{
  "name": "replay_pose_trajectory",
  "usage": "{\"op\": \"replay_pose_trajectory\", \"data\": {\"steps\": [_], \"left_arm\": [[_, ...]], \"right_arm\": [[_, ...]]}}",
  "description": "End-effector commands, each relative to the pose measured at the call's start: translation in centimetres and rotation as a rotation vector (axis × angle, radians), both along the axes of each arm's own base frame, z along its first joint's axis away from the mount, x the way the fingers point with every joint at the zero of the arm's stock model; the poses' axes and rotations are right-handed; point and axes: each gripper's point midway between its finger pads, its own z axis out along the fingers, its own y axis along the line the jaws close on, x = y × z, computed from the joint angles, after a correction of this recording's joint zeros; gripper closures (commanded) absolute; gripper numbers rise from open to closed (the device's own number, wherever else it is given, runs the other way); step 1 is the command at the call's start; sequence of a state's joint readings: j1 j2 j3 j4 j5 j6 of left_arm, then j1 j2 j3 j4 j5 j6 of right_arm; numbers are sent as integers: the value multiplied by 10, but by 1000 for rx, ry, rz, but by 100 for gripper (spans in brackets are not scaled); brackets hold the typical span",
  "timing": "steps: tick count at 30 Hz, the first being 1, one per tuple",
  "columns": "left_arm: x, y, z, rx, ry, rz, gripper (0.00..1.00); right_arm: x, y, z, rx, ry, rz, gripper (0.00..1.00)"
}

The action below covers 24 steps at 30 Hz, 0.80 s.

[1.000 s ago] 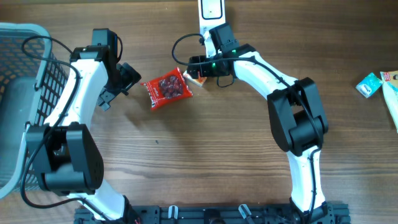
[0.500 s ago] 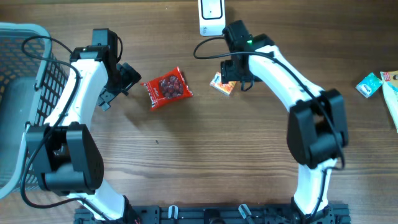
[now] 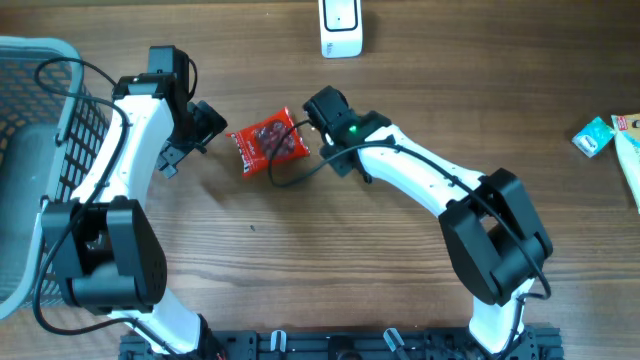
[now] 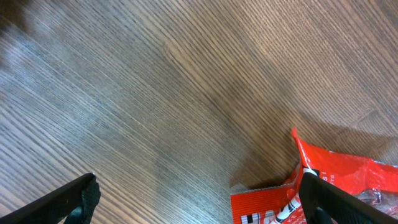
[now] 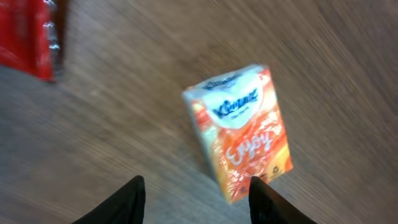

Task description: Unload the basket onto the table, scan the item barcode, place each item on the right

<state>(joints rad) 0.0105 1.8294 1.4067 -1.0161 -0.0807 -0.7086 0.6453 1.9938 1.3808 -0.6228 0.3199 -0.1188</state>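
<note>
An orange and white tissue pack [image 5: 239,127] lies flat on the wooden table in the right wrist view. My right gripper [image 5: 196,183] hovers just short of it, open, with nothing between its fingers; the right fingertip [image 5: 264,199] is close to the pack's near corner. From overhead the right gripper [image 3: 322,108] covers the pack. A red snack packet [image 3: 268,142] lies between the arms. My left gripper [image 3: 208,125] stands wide open to its left, and its right finger [image 4: 336,199] overlaps the red packet [image 4: 348,177] in the left wrist view. A white scanner [image 3: 340,25] stands at the table's far edge.
A grey wire basket [image 3: 30,150] fills the left side. Small teal and white packs [image 3: 595,135] lie at the right edge. A black cable loops off the right wrist near the red packet.
The right arm swung right with the orange pack below the scanner, then back left toward the red packet, and its jaws have narrowed. The left arm has not moved.
</note>
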Motion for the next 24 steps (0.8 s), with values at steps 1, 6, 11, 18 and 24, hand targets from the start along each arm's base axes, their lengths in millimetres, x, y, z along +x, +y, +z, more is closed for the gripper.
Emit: {"op": "replay_pose_trajectory", "data": {"steps": [1, 6, 11, 18, 24], "left_arm": [[-1, 3, -4, 5, 11, 15, 0], [-1, 3, -4, 5, 11, 15, 0], [-1, 3, -4, 5, 11, 15, 0], [-1, 3, -4, 5, 11, 15, 0], [-1, 3, -4, 5, 11, 15, 0]], "right_arm": [[1, -12, -14, -54, -25, -11, 51], [18, -18, -10, -58, -91, -48, 53], [6, -9, -41, -10, 19, -13, 56], [10, -26, -39, -48, -27, -155, 91], [2, 0, -3, 100, 77, -194, 95]]}}
